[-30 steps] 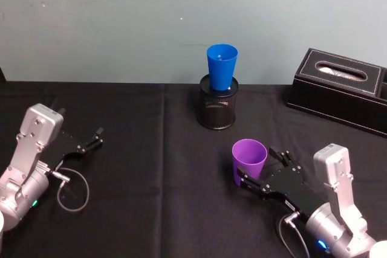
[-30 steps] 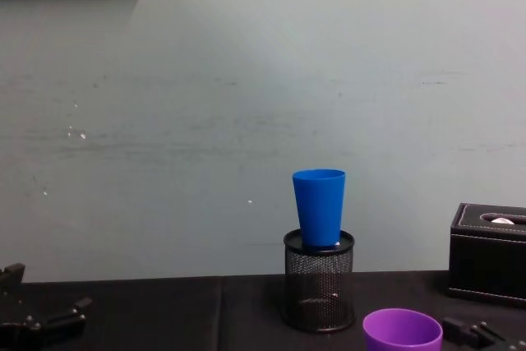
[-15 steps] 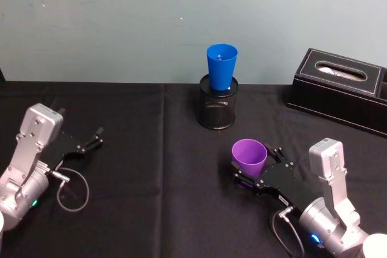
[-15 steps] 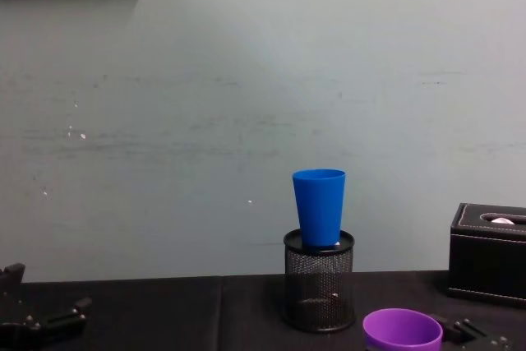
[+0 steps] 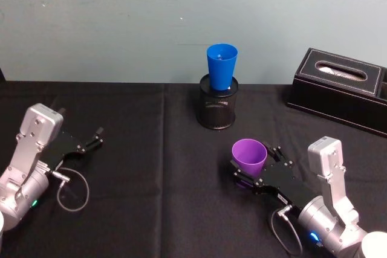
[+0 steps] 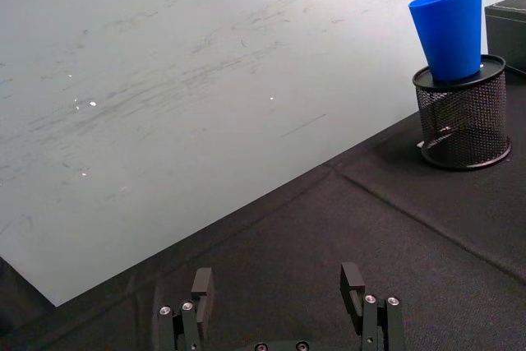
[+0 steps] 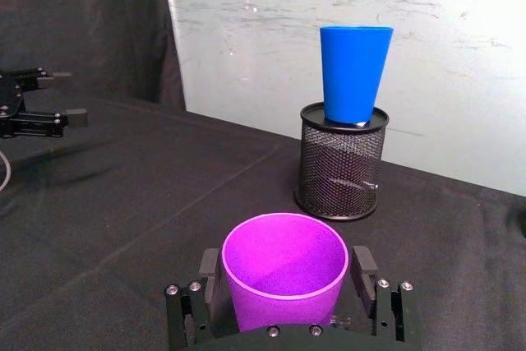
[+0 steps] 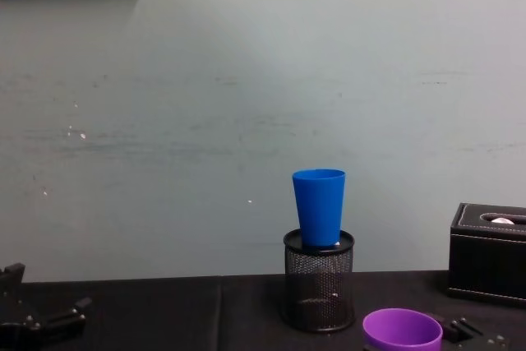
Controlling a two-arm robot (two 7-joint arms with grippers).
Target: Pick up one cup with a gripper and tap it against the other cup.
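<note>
The purple cup [image 5: 249,154] stands on the black cloth at the front right, its wide rim up. My right gripper [image 5: 256,165] has a flat black jaw on each side of the purple cup [image 7: 284,262], open around it low near the table. Farther back, the blue cup [image 5: 221,66] sits upright on a black wire-mesh pen holder [image 5: 218,108]. In the right wrist view the blue cup [image 7: 355,71] rises behind the purple one, well apart from it. My left gripper [image 5: 94,138] hovers open above the cloth at the far left, holding nothing.
A black box with white stitching [image 5: 341,89] sits at the back right. A loose cable loop [image 5: 72,191] lies by my left arm. The pale wall runs close behind the pen holder. Open cloth lies between the two cups.
My right gripper slid forward so its jaws now flank the purple cup, which shifted slightly. The left arm and the blue cup stayed still.
</note>
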